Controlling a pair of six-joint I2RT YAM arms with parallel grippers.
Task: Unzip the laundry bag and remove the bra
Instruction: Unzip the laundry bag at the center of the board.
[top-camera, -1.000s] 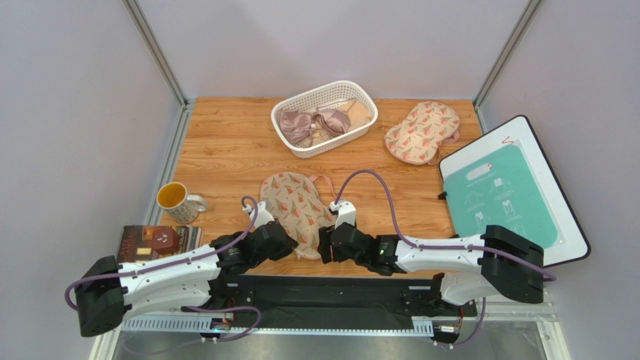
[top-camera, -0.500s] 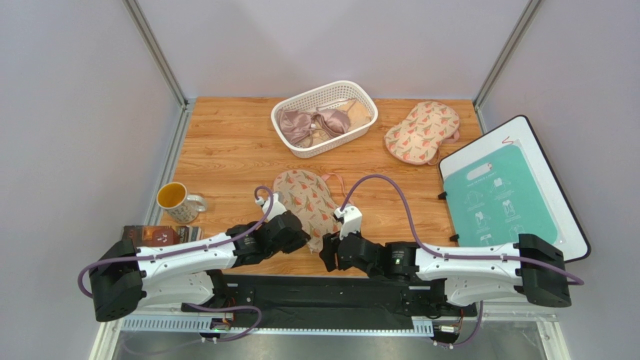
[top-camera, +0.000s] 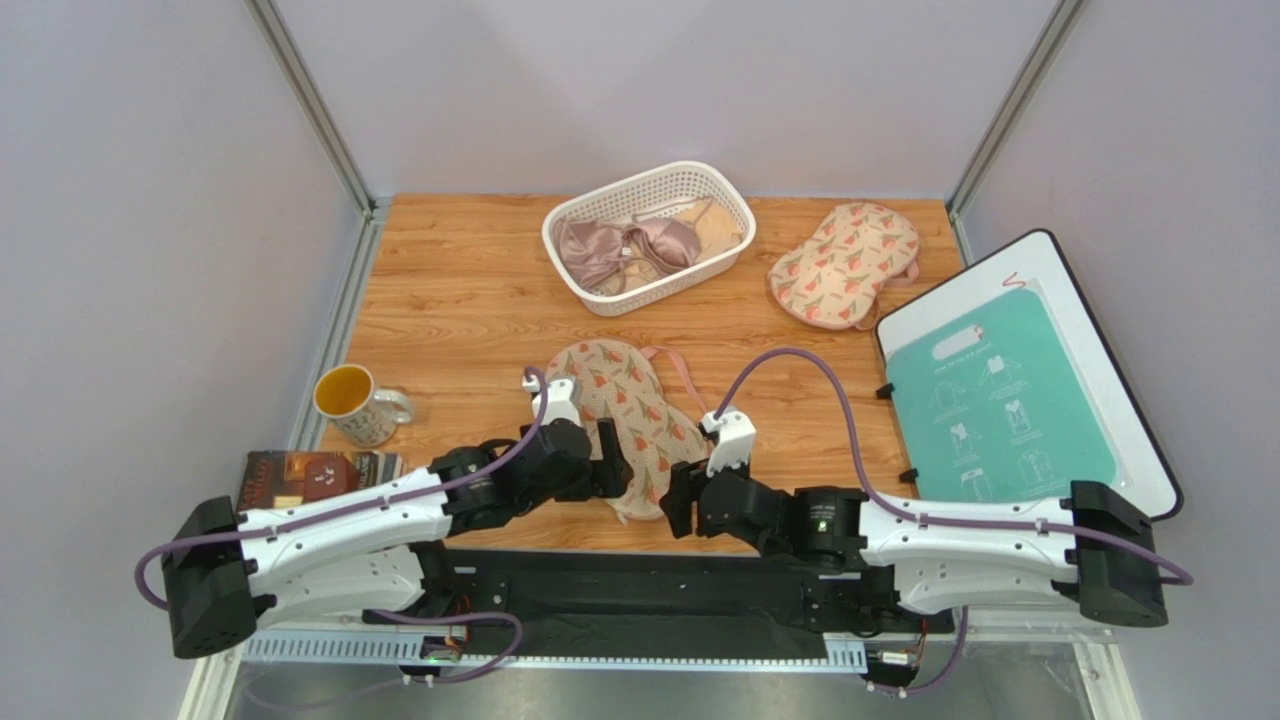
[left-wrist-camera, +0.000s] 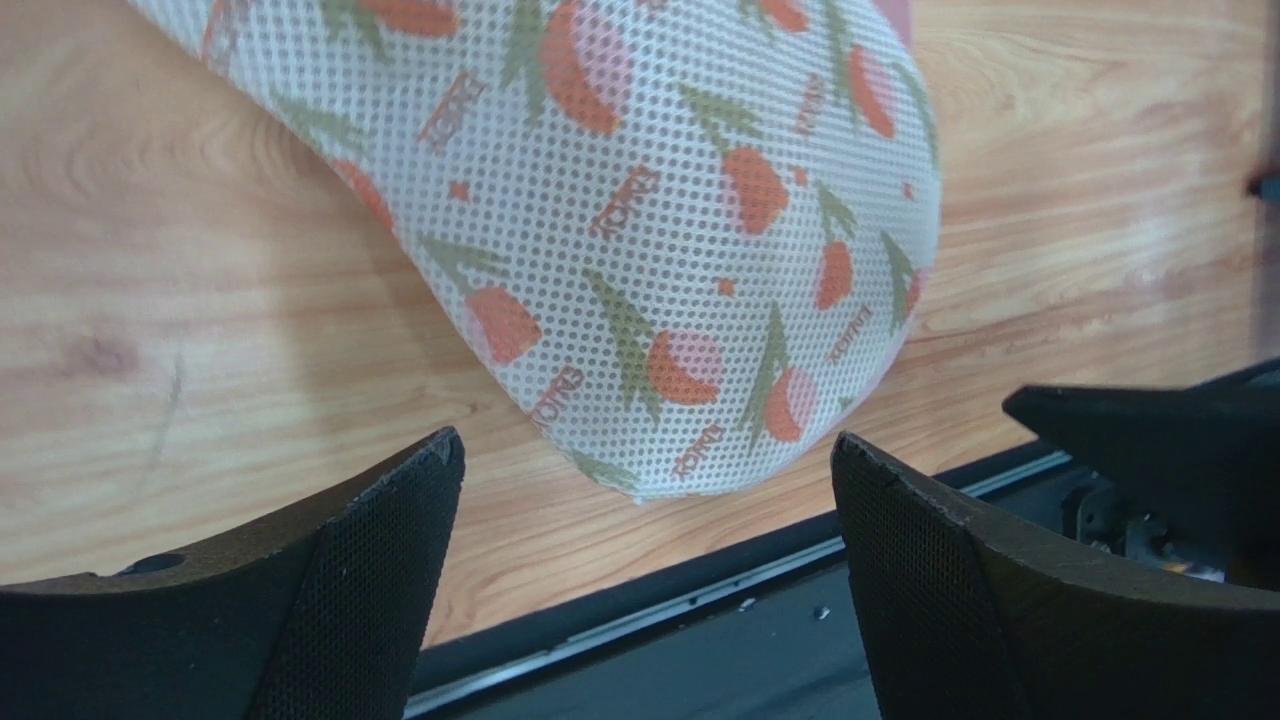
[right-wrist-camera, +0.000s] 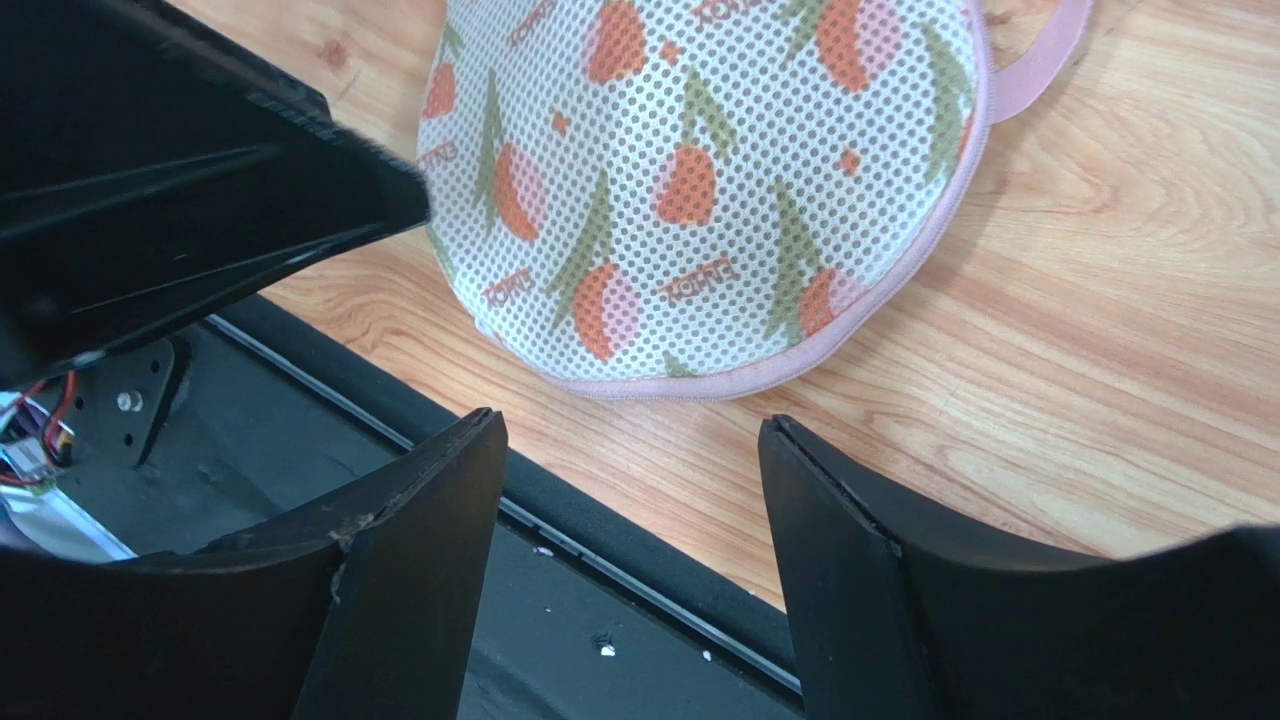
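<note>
**Both grippers spread open at the near end of the flowered bag**

The laundry bag (top-camera: 631, 408) is lying flat on the wooden table (top-camera: 451, 300), near the front edge and between the two arms. Its rounded near end is pointing toward the black rail at the table's edge. In the left wrist view, the bag (left-wrist-camera: 676, 270) is showing its mesh with red flowers and green leaves. In the right wrist view, the bag (right-wrist-camera: 706, 180) is showing its pink edging (right-wrist-camera: 902, 285) running round the curve, with a pink loop (right-wrist-camera: 1037, 68) lying on the wood just beside it.

The left gripper (top-camera: 613, 459) is sitting at the bag's left side, its jaws spread wide and gripping nothing. The right gripper (top-camera: 679, 501) is sitting at the near right of the bag, likewise released and empty. Neither gripper is touching the fabric.

Farther back, a white basket (top-camera: 724, 192) is holding pinkish and beige garments, and a second flowered bag (top-camera: 845, 264) is lying to its right. A mug (top-camera: 358, 402) is standing at the left.
</note>
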